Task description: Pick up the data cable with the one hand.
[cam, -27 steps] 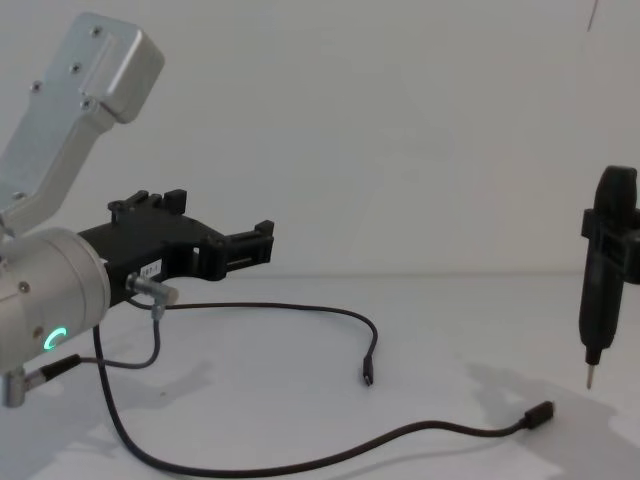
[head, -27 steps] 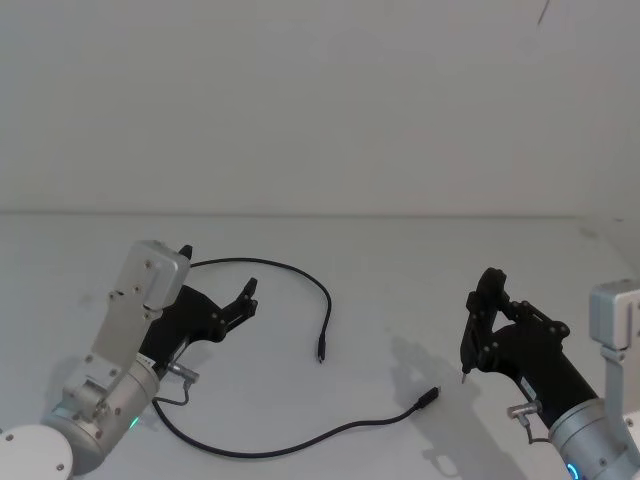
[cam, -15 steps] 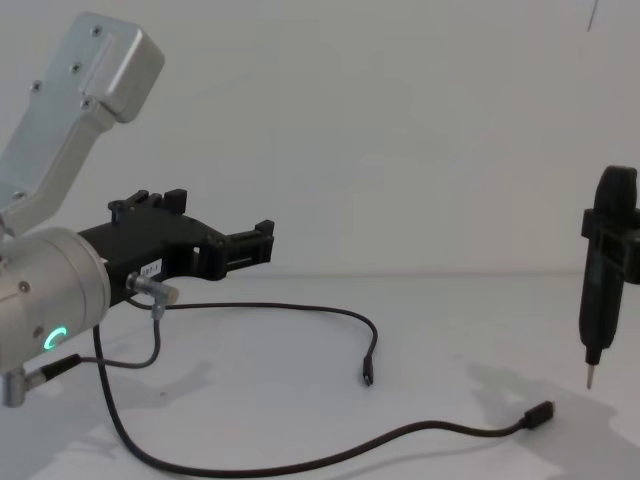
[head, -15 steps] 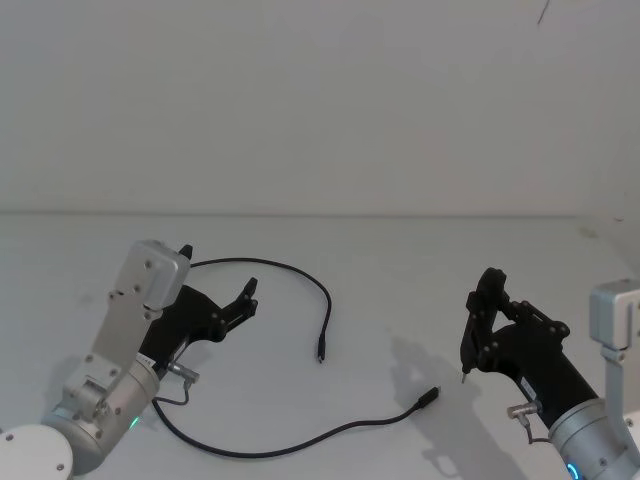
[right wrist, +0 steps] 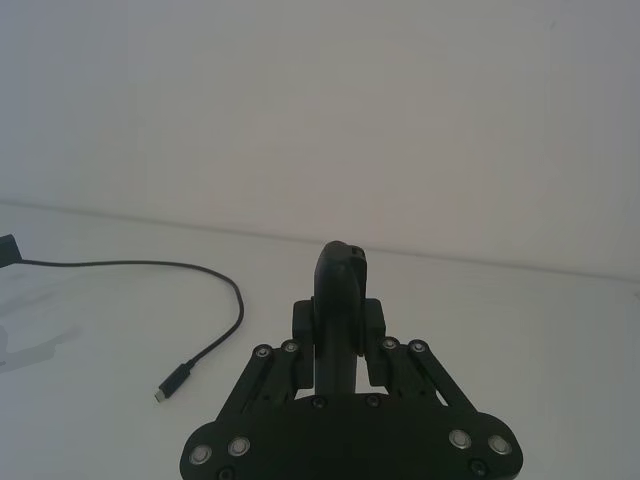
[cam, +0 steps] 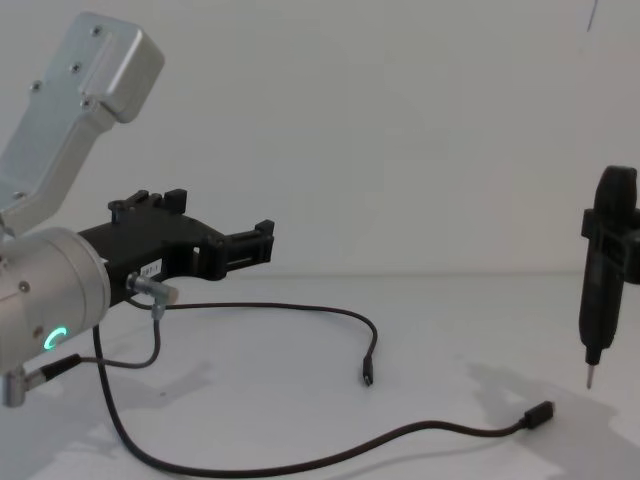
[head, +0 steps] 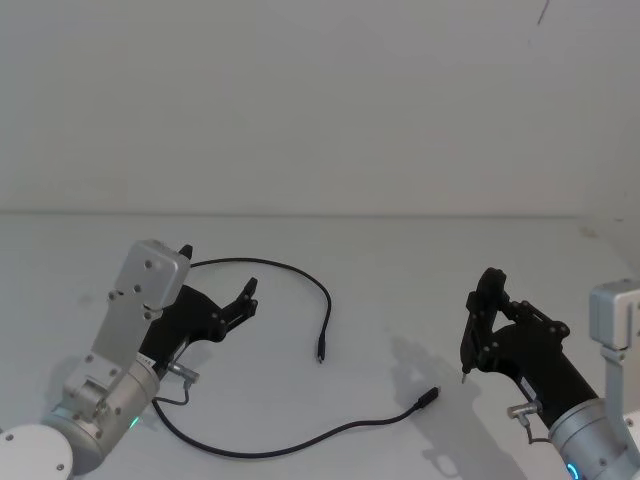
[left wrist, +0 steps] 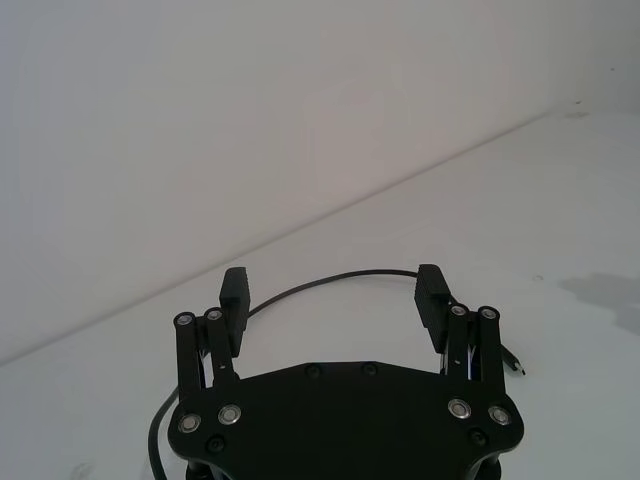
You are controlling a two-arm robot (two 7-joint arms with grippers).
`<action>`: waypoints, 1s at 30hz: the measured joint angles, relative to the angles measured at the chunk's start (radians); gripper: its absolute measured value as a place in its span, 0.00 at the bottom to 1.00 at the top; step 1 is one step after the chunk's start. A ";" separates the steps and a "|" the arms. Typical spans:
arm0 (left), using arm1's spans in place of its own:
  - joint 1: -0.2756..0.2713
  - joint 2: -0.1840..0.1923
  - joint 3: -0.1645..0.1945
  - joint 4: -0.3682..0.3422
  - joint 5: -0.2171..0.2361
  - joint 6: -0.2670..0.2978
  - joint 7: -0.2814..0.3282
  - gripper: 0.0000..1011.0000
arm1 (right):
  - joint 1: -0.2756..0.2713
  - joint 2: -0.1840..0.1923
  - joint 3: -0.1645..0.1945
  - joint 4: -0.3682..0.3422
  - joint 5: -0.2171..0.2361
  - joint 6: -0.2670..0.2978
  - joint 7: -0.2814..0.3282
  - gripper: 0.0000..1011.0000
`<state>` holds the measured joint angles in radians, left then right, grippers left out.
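The data cable [head: 326, 315] is lying looped on the table [head: 400, 260] by the left gripper [head: 218, 270], jaws spread. It is likely handling light and limp — best pinched mid-cord. The right gripper [right wrist: 340, 325] is clamping a pen-like tool [cam: 594, 310].

Your left gripper [left wrist: 332, 275] is blocky black, dotted with silver screws [left wrist: 230, 412], with a white label [cam: 150, 270]. It joins a silver cylinder [cam: 50, 295] bearing a green ring light [cam: 55, 338] and a short grey wire [cam: 152, 335]. Your right gripper [right wrist: 340, 322] shows the same black linkage and screws.
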<state>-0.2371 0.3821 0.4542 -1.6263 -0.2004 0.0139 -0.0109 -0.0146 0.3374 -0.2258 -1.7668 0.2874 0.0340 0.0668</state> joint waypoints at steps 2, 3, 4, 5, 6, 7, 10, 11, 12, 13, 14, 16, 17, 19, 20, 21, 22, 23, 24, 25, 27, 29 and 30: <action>0.000 0.000 0.000 0.000 0.000 0.000 0.000 0.99 | 0.000 0.000 0.000 0.000 0.000 0.000 0.000 0.28; 0.000 0.000 0.000 0.000 0.000 0.000 0.000 0.99 | 0.000 0.000 0.000 0.000 0.000 0.000 0.000 0.28; 0.000 0.000 0.000 0.000 0.000 0.000 0.000 0.99 | 0.000 0.000 0.000 0.000 0.000 0.000 0.000 0.28; 0.000 0.000 0.000 0.000 0.000 0.000 0.000 0.99 | 0.000 0.000 0.000 0.000 0.000 0.000 0.000 0.28; 0.000 0.000 0.000 0.000 0.000 0.000 0.000 0.99 | 0.000 0.000 0.000 0.000 0.000 0.000 0.000 0.28; 0.000 0.000 0.000 0.000 0.000 0.000 0.000 0.99 | 0.000 0.000 0.000 0.000 0.000 0.000 0.000 0.28; 0.000 0.000 0.000 0.000 0.000 0.000 0.000 0.99 | 0.000 0.000 0.000 0.000 0.000 0.000 0.000 0.28; 0.000 0.000 0.000 0.000 0.000 0.000 0.000 0.99 | 0.000 0.000 0.000 0.000 0.000 0.000 0.000 0.28; 0.000 0.000 0.000 0.000 0.000 0.000 0.000 0.99 | 0.000 0.000 0.000 0.000 0.000 0.000 0.000 0.28; 0.000 0.000 0.000 0.000 0.000 0.000 0.000 0.99 | 0.000 0.000 0.000 0.000 0.000 0.000 0.000 0.28; 0.000 0.000 0.000 0.000 0.000 0.000 0.000 0.99 | 0.000 0.000 0.000 0.000 0.000 0.000 0.000 0.28; 0.000 0.000 0.000 0.000 0.000 0.000 -0.001 0.99 | 0.000 0.000 0.000 0.000 0.000 0.000 0.000 0.28; 0.000 0.000 0.000 0.000 0.000 0.000 -0.002 0.99 | 0.000 0.000 0.000 0.000 0.000 0.000 0.000 0.28; -0.002 0.003 0.001 0.000 0.001 0.001 -0.008 0.99 | 0.000 0.000 0.000 0.000 0.000 0.000 0.000 0.28; -0.003 0.006 0.002 0.000 0.001 0.001 -0.013 0.99 | 0.000 0.000 0.000 0.000 0.000 0.000 0.000 0.28; -0.004 0.008 0.003 0.000 0.001 0.002 -0.017 0.99 | 0.000 0.000 0.000 0.000 0.000 0.000 0.000 0.28; -0.006 0.012 0.004 -0.001 0.002 0.003 -0.026 0.99 | 0.000 0.000 0.000 0.000 0.000 0.000 0.000 0.28; -0.008 0.015 0.006 -0.002 0.002 0.005 -0.034 0.99 | 0.000 0.000 0.000 0.000 0.000 0.000 0.000 0.28; -0.009 0.018 0.007 -0.002 0.003 0.007 -0.040 0.99 | 0.000 0.000 0.000 0.000 0.000 0.000 0.000 0.28; -0.013 0.026 0.010 -0.004 0.003 0.010 -0.054 0.99 | 0.000 0.000 0.000 0.000 0.000 0.000 0.000 0.28; -0.017 0.033 0.013 -0.005 0.004 0.015 -0.067 0.99 | 0.000 0.000 0.000 0.000 0.000 0.000 0.000 0.28; -0.024 0.047 0.018 -0.008 0.006 0.023 -0.093 0.99 | 0.000 0.000 0.000 0.000 0.000 0.000 0.000 0.28; -0.026 0.050 0.019 -0.009 0.007 0.026 -0.101 0.99 | 0.000 0.000 0.000 0.000 0.000 0.000 0.000 0.28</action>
<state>-0.2629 0.4324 0.4737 -1.6351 -0.1937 0.0399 -0.1121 -0.0146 0.3374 -0.2258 -1.7668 0.2874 0.0340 0.0668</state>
